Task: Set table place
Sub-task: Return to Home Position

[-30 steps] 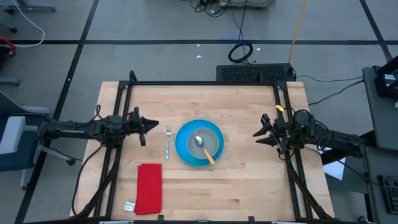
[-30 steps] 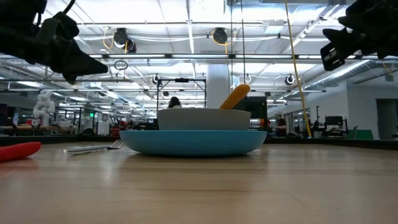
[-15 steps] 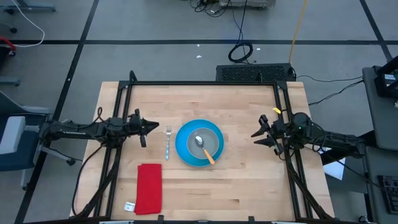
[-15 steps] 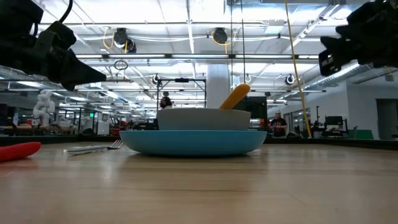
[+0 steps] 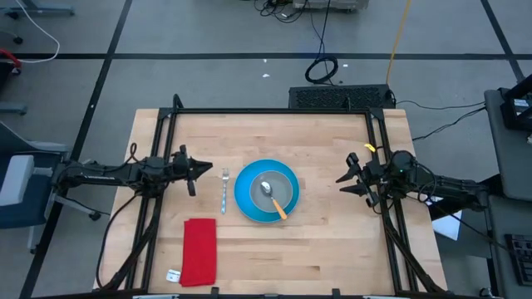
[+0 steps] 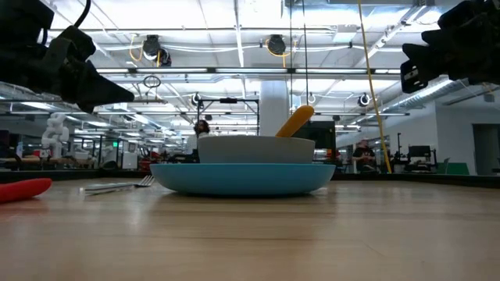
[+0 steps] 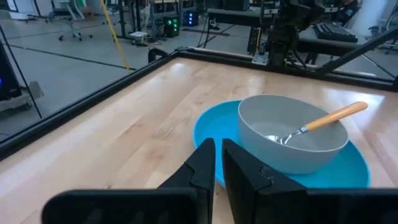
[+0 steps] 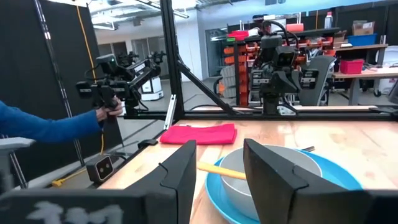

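- Left tool hangs over the left part of the desk, its two fingers drawn almost together with only a thin slit between them, holding and touching nothing.
- Right tool hangs over the right part of the desk, its fingers parted with a clear gap, also holding nothing.
- Desk: a light-wood block top with thin black rails along its edges.
- Room: a grey floor crossed by dark lines, with looped cables lying beyond the far edge. The low view shows a large hall with ceiling lights.
- A blue plate lies between the two tools, apart from both.
- A grey bowl sits on the plate.
- A spoon with an orange handle lies in the bowl, and the handle leans over its rim.
- A fork lies flat just beside the plate, on the left tool's side and near that tool's tip.
- A folded red cloth lies near the left tool, towards the desk's near edge.
- A small white tag lies beside the cloth; its print is too small to read.
- The right wrist view shows a person's blue sleeve beyond the desk.
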`<state>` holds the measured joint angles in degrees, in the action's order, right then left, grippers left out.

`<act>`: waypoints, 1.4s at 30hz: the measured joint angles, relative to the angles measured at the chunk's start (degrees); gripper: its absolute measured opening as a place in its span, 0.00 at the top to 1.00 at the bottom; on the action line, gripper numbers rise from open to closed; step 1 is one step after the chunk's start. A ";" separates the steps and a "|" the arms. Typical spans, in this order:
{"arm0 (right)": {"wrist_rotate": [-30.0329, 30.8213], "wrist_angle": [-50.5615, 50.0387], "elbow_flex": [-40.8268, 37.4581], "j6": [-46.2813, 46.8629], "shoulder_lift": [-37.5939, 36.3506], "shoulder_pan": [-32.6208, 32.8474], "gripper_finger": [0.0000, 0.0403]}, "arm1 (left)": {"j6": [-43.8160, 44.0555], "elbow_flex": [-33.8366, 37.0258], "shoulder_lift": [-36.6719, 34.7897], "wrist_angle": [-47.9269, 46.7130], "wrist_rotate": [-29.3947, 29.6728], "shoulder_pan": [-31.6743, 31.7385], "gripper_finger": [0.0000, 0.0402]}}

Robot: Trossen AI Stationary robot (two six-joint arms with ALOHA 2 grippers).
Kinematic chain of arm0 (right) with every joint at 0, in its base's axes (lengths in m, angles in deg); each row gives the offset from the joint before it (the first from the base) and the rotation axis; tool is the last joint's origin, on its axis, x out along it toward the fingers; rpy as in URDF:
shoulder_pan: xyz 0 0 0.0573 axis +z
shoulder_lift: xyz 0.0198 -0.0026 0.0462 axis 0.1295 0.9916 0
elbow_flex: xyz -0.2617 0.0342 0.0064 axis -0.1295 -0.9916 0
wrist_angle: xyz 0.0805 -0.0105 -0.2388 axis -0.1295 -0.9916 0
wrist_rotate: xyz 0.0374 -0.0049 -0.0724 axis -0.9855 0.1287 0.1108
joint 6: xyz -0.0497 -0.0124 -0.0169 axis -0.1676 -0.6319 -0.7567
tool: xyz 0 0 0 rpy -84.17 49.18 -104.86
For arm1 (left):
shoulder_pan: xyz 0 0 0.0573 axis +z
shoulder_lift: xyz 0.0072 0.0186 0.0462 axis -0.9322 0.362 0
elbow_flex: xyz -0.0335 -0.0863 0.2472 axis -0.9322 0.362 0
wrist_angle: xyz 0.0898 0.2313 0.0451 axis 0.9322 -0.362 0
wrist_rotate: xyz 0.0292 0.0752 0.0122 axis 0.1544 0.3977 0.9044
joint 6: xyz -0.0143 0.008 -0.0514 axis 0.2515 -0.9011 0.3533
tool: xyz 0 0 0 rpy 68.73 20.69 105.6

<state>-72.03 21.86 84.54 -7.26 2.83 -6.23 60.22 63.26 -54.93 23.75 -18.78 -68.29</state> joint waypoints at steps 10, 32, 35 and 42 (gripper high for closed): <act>0.02 -0.01 -0.07 3.35 0.00 0.00 0.70 | 1.97 0.00 0.00 2.44 0.25 0.00 0.92; 1.55 1.28 -0.11 7.68 0.04 -0.02 0.70 | 1.81 0.00 0.00 2.39 0.25 0.00 0.92; 1.55 1.28 -0.11 7.68 0.02 -0.02 0.70 | 1.84 0.00 0.00 2.41 0.25 0.00 0.92; 1.55 1.28 -0.11 7.69 0.04 -0.02 0.70 | 1.84 0.00 0.00 2.39 0.25 0.00 0.92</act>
<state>-70.47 23.14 84.43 0.43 2.87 -6.25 62.06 63.26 -54.93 26.14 -18.53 -68.29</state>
